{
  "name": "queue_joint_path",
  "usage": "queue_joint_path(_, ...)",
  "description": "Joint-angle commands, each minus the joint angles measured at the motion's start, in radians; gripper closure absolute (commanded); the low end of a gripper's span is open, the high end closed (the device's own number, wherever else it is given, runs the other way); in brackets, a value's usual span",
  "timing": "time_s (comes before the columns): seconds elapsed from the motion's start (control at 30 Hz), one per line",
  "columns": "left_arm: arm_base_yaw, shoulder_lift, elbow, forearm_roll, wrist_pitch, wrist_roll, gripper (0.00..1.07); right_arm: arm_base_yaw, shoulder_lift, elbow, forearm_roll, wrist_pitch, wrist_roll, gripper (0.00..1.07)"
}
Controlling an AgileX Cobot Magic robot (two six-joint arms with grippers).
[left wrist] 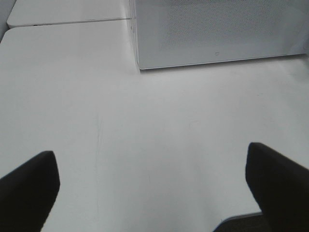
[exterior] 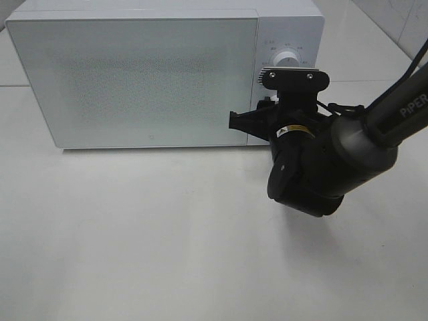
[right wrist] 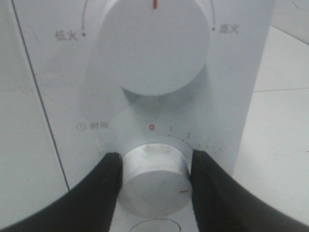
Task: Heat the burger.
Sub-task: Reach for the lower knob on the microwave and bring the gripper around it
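Observation:
The burger is hidden; no view shows it. The white microwave (exterior: 134,73) stands at the back of the table with its door shut. My right gripper (right wrist: 154,179) is at the control panel, its two black fingers (right wrist: 96,188) closed on either side of the lower timer knob (right wrist: 154,186). The knob's red mark points to the right, past the 0 mark. In the exterior high view the right gripper (exterior: 267,119) is at the panel's lower part. My left gripper (left wrist: 152,186) is open and empty, low over the bare table in front of the microwave's left corner (left wrist: 140,65).
The upper power knob (right wrist: 154,43) has its red mark pointing straight up; it also shows in the exterior high view (exterior: 288,59). The right arm (exterior: 334,154) hangs over the table in front of the panel. The white table (exterior: 134,234) spreads in front of the microwave.

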Motion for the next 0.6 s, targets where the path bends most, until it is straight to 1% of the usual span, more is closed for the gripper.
queue_joint_path(0.03, 0.002, -0.017, 0.003, -0.006, -0.014, -0.004, 0.09, -0.015, -0.004, -0.009, -0.010, -0.073, 0.070, 1.07)
queue_joint_path(0.1, 0.002, -0.017, 0.003, -0.006, -0.014, -0.004, 0.09, -0.015, -0.004, -0.009, -0.047, -0.067, 0.172, 1.07)
queue_joint_path(0.17, 0.002, -0.017, 0.003, -0.006, -0.014, -0.004, 0.09, -0.015, -0.004, -0.009, -0.064, -0.067, 0.212, 1.07)
queue_joint_path(0.2, 0.002, -0.017, 0.003, -0.006, -0.014, -0.004, 0.09, -0.015, -0.004, -0.009, -0.095, -0.067, 0.294, 1.07)
queue_joint_path(0.23, 0.002, -0.017, 0.003, -0.006, -0.014, -0.004, 0.09, -0.015, -0.004, -0.009, -0.095, -0.067, 0.294, 1.07)
queue_joint_path(0.3, 0.002, -0.017, 0.003, -0.006, -0.014, -0.004, 0.09, -0.015, -0.004, -0.009, -0.130, -0.067, 0.437, 1.07)
queue_joint_path(0.33, 0.002, -0.017, 0.003, -0.006, -0.014, -0.004, 0.09, -0.015, -0.004, -0.009, -0.130, -0.067, 0.437, 1.07)
queue_joint_path(0.37, 0.002, -0.017, 0.003, -0.006, -0.014, -0.004, 0.09, -0.015, -0.004, -0.009, -0.154, -0.067, 0.537, 1.07)
queue_joint_path(0.43, 0.002, -0.017, 0.003, -0.006, -0.014, -0.004, 0.09, -0.015, -0.004, -0.008, -0.167, -0.067, 0.582, 1.07)
queue_joint_path(0.47, 0.002, -0.017, 0.003, -0.006, -0.014, -0.004, 0.09, -0.015, -0.004, -0.008, -0.185, -0.068, 0.659, 1.07)
queue_joint_path(0.53, 0.002, -0.017, 0.003, -0.006, -0.014, -0.004, 0.09, -0.015, -0.004, -0.008, -0.192, -0.068, 0.701, 1.07)
queue_joint_path(0.6, 0.002, -0.017, 0.003, -0.006, -0.014, -0.004, 0.09, -0.015, -0.004, -0.008, -0.223, -0.068, 0.807, 1.07)
